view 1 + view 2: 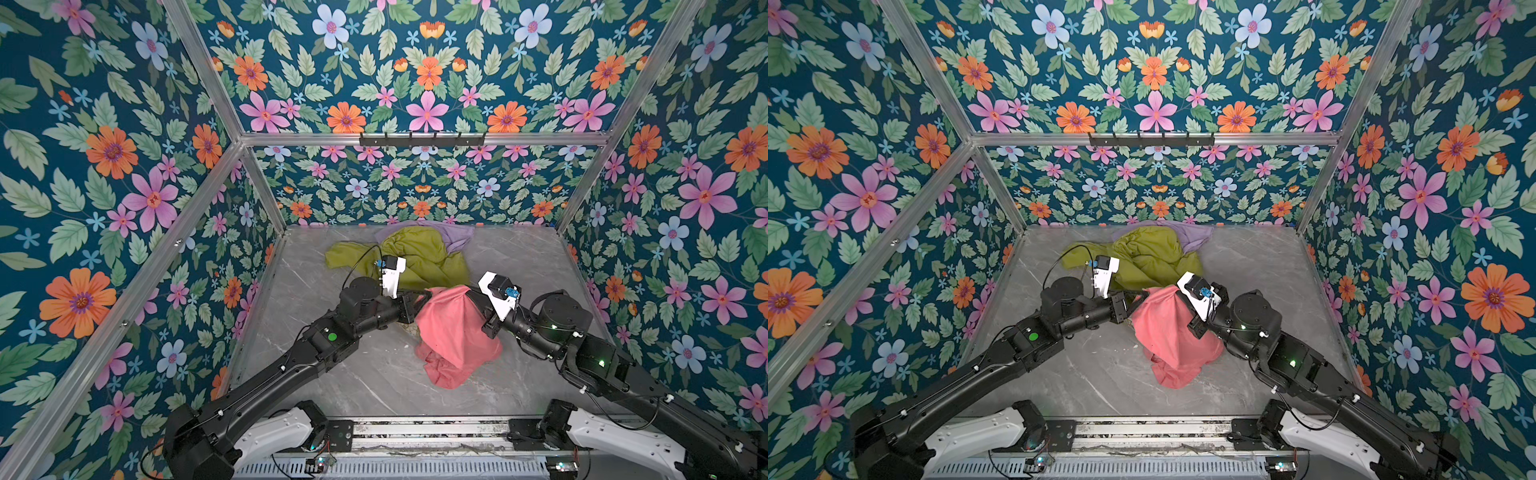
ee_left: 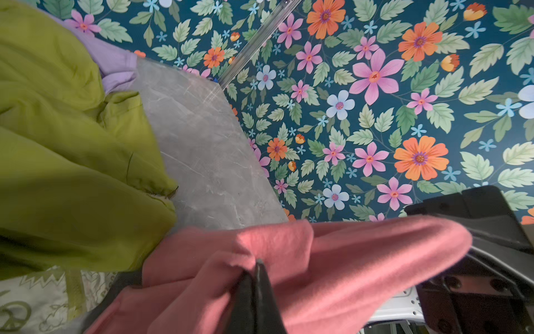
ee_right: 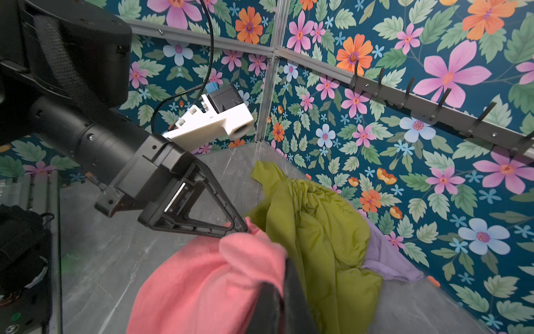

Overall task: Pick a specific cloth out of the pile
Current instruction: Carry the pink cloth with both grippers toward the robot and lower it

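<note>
Pink cloth (image 1: 453,332) is pinched at its top edge by my left claw (image 3: 244,227) and right claw (image 1: 470,296), lower folds on the tabletop (image 1: 353,374).

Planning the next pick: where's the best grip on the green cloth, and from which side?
Green cloth: probably the flap at its left end. It lies flat on bare table, clear of the lilac cloth and pink cloth. Come down from above on the left; the rest is bunched, over the lilac one at the back.
</note>
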